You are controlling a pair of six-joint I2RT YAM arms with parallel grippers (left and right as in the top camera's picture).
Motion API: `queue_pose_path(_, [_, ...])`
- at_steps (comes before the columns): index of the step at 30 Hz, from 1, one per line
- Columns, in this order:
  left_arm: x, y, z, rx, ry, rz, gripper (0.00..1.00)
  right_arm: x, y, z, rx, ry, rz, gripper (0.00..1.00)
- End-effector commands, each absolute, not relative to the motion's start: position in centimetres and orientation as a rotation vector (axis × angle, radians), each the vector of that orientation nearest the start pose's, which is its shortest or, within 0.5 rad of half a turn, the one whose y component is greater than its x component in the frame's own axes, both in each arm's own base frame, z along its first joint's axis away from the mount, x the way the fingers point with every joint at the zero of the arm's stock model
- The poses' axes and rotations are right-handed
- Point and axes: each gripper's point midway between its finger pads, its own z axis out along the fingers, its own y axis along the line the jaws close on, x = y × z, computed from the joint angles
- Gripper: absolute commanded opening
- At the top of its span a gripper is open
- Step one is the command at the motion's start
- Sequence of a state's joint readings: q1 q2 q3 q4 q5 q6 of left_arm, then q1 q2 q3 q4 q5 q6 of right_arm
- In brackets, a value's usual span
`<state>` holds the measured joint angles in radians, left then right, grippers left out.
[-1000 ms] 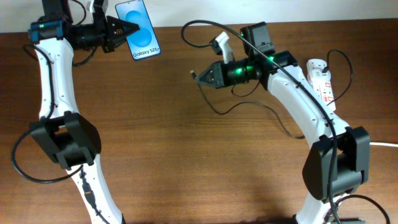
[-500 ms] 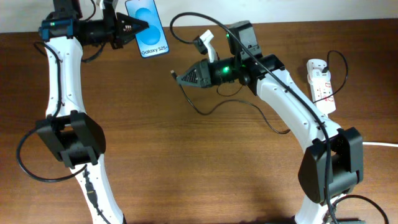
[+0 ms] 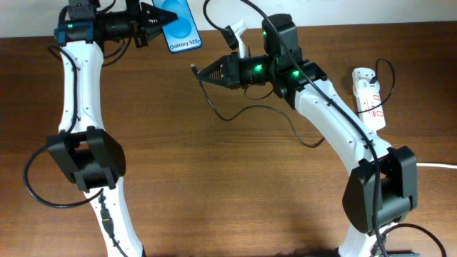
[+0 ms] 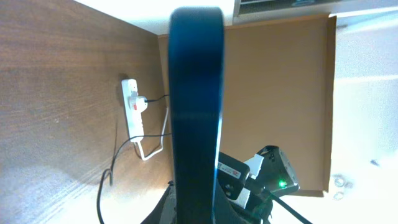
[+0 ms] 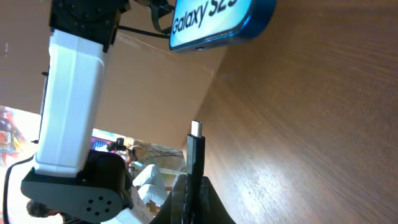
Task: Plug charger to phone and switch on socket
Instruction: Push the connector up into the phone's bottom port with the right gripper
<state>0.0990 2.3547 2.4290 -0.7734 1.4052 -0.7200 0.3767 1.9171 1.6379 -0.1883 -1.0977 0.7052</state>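
My left gripper [image 3: 161,16] is shut on the phone [image 3: 183,28] and holds it lifted at the back of the table, its blue screen facing up. In the left wrist view the phone [image 4: 196,93] shows edge-on as a dark bar rising from the gripper [image 4: 196,208]. My right gripper [image 3: 204,73] is shut on the charger [image 3: 194,69], with the plug tip pointing back, just below and right of the phone's lettered end. In the right wrist view the plug [image 5: 196,152] stands up from the gripper [image 5: 194,190], with the phone [image 5: 217,22] above it and apart from it. The socket [image 3: 370,96] lies at the far right.
The charger's black cable [image 3: 246,113] droops from the plug and loops over the table middle toward the right arm. A thick white cord [image 3: 435,165] leaves the right edge. A brown board [image 4: 273,93] stands at the side of the table. The left arm's white link [image 5: 71,93] is near the phone.
The left gripper has carried the phone right and toward the back edge. The right gripper has moved the plug left and back, closing on the phone's lettered end.
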Motion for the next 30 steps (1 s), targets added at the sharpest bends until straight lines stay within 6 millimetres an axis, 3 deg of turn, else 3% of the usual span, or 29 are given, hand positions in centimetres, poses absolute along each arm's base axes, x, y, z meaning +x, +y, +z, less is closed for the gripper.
queue_pose_path(1, [53.8, -11.5, 31.4, -0.113, 2.169, -1.95, 0.0, 40.6, 32.8, 29.4, -0.439, 2.153, 1.773, 0.04])
queue_pose_path(10, [53.7, -11.8, 31.5, -0.104, 2.171, -1.955, 0.0, 42.0, 32.7, 29.5, -0.36, 2.142, 1.723, 0.04])
queue_pose_path(30, [52.7, -13.2, 32.1, 0.028, 2.14, -1.995, 0.0, 42.8, 32.6, 29.9, -0.343, 2.114, 1.692, 0.04])
